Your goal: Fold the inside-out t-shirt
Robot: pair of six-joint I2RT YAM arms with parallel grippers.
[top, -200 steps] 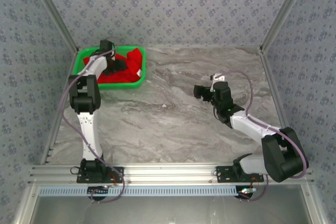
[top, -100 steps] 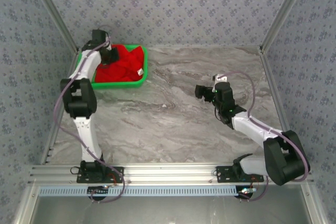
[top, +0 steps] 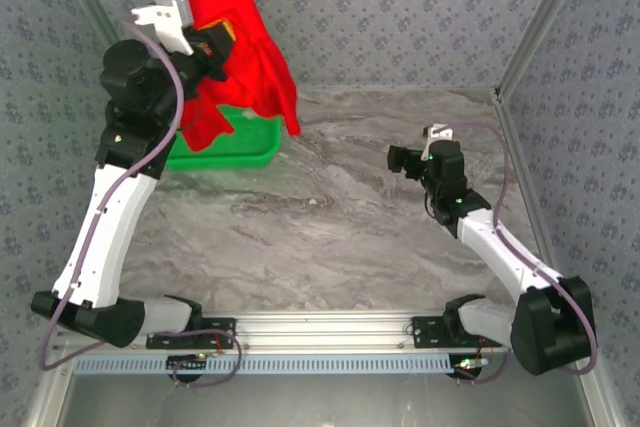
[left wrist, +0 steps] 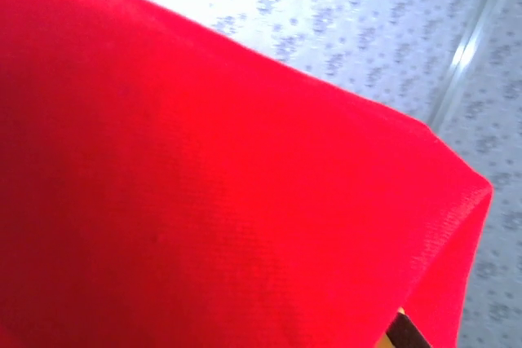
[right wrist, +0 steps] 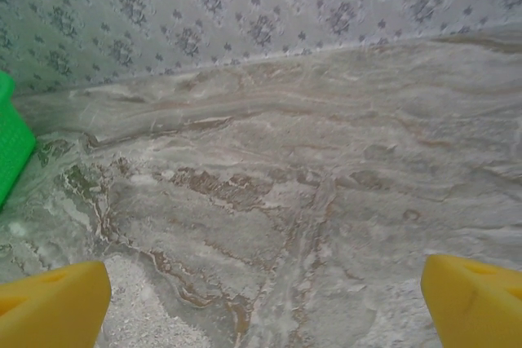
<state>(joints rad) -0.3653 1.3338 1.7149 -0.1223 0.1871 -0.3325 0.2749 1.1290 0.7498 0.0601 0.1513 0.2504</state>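
Left arm [top: 110, 217] high, t-shirt [top: 258, 52] in hand [top: 218, 44]

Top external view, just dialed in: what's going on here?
The left tool is shut on the red t-shirt, holding it bunched high over the green basket in the far left corner, with the cloth hanging down. The right tool is open and empty, hovering over the marble table. No fold is made yet.

Top view evenly lit, diffuse, only soft shadows on the marble table [top: 330, 237]. Left wrist: t-shirt [left wrist: 204, 201] too close, soft-focus cloth, blown-out white glare along the top. Right wrist sharp mid-frame, yellow fingertips [right wrist: 49, 303] blurred in the bottom corners.
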